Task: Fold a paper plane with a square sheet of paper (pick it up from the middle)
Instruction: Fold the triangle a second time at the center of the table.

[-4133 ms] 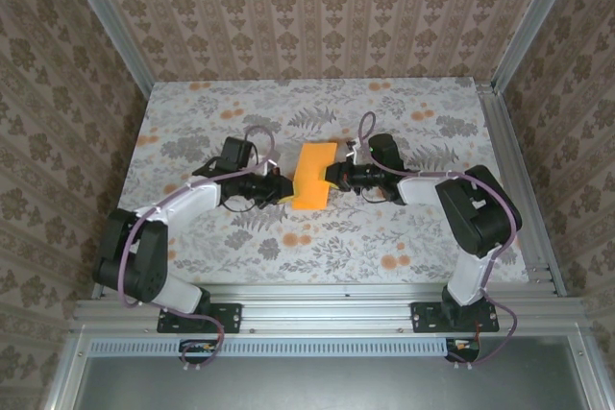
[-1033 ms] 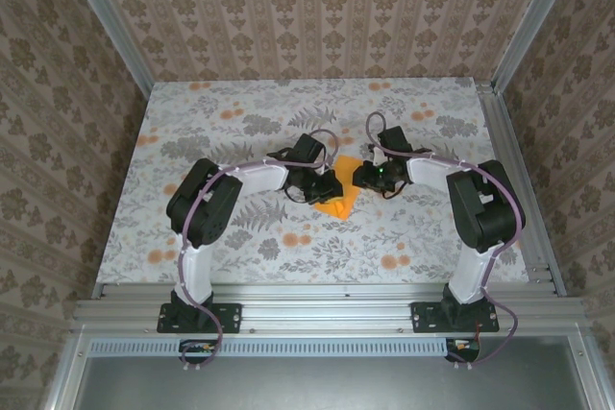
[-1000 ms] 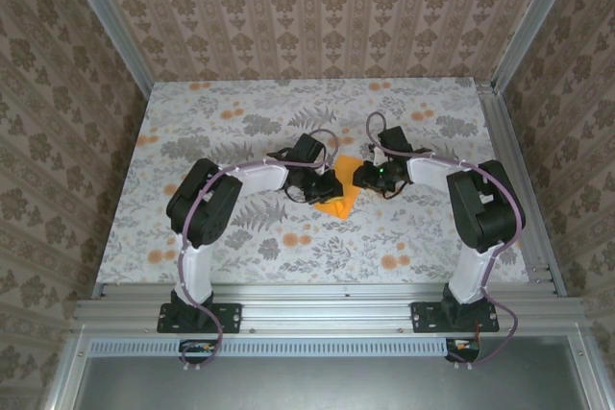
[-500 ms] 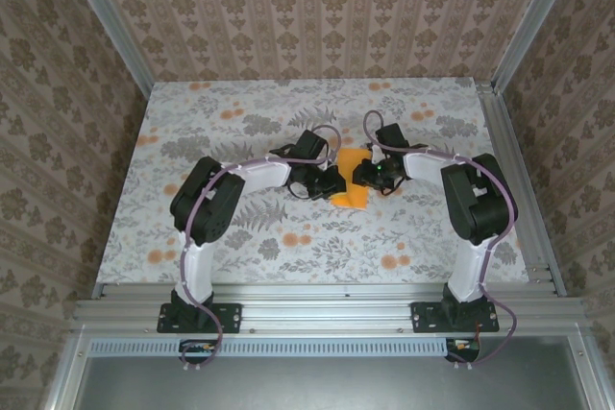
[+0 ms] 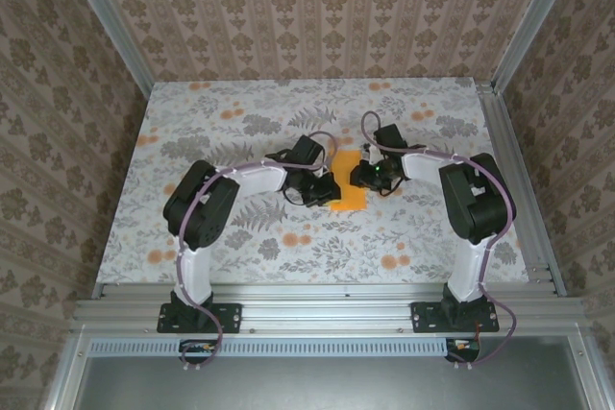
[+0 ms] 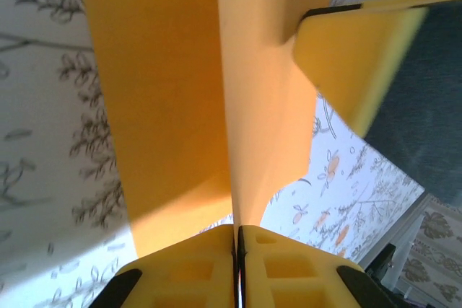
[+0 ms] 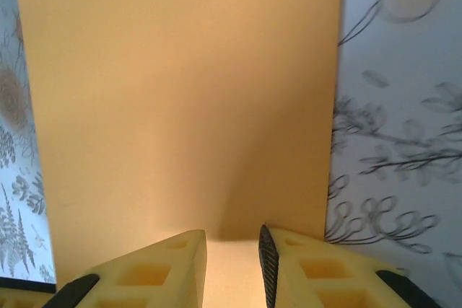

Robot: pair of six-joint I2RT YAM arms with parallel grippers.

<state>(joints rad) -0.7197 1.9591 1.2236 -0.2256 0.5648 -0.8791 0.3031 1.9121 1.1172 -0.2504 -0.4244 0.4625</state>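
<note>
Thin bright-orange sheet of paper (image 5: pixel 348 197), folded into a narrow creased strip, sits mid-table on the grey-leaf floral-print tabletop (image 5: pixel 192 141), right between the two grippers.

Left gripper (image 5: pixel 330 189) reaches in from the strip's left side. In the left wrist view its yellow fingers (image 6: pixel 188 272) are pressed together w/ the paper's (image 6: pixel 166 106) fold running straight into the seam between them – pinching the sheet at the crease. Two layers fan out from that crease: one broad panel to the left, a second to the right w/ a stepped lower edge. A yellow finger of the other arm (image 6: pixel 354 55) shows at upper right, against the paper's far part.

Right gripper (image 5: pixel 357 178) comes in at the strip's upper right end. Right wrist view: its jaws stand a little apart – narrow gap, paper (image 7: pixel 180 91) seen flat-on beyond and between the tips, not clamped. Can't tell if the tips touch the sheet.
</note>
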